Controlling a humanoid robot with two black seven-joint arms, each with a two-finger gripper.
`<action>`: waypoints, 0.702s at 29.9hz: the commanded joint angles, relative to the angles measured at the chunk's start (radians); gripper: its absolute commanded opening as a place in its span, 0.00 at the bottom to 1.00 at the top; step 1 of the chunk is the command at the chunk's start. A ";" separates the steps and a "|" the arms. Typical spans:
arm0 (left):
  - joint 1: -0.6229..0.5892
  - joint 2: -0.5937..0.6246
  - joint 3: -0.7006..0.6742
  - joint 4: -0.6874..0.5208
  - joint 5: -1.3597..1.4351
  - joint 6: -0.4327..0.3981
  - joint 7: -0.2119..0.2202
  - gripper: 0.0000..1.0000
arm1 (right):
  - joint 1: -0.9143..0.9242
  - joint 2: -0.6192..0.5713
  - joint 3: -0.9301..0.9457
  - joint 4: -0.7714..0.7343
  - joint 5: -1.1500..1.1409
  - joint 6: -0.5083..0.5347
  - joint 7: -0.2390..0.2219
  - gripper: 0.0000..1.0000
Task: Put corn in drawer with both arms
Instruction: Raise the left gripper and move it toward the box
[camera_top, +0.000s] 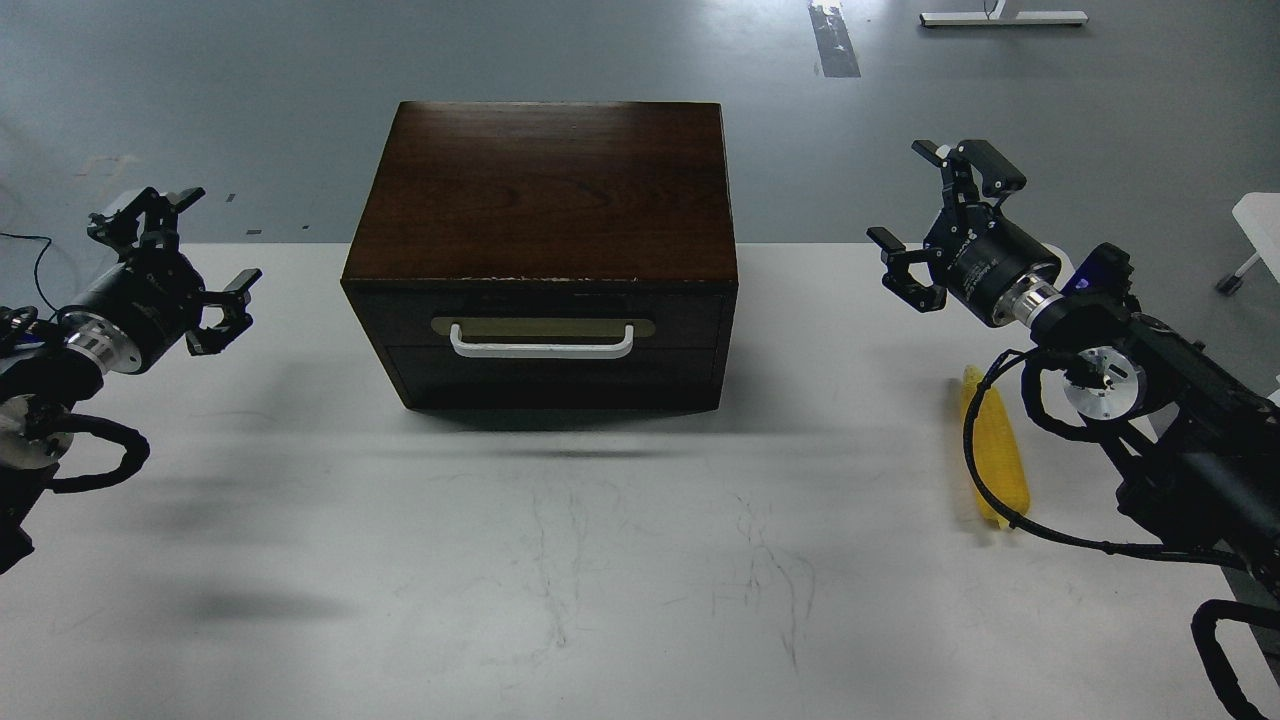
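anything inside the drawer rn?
Cannot tell: the drawer is shut, so its inside is hidden. The corn lies on the table at right, outside it.

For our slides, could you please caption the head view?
Both open claws, left and right, flank the shut dark-wooden drawer; yellow ribbed corn cob lies right.

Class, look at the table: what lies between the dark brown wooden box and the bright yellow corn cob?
Nothing: in the head view, only bare white table separates the dark brown wooden box from the bright yellow corn cob.
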 joint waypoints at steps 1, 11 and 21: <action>-0.001 0.010 -0.003 -0.003 0.003 0.000 -0.012 0.99 | 0.000 -0.002 -0.003 -0.001 0.000 -0.005 -0.001 1.00; -0.119 0.194 0.003 -0.124 0.332 0.025 -0.261 0.99 | -0.003 -0.011 -0.003 -0.001 0.002 -0.005 0.002 1.00; -0.114 0.433 0.009 -0.573 0.630 0.400 -0.261 0.99 | -0.009 -0.028 -0.003 0.001 0.002 -0.005 0.005 1.00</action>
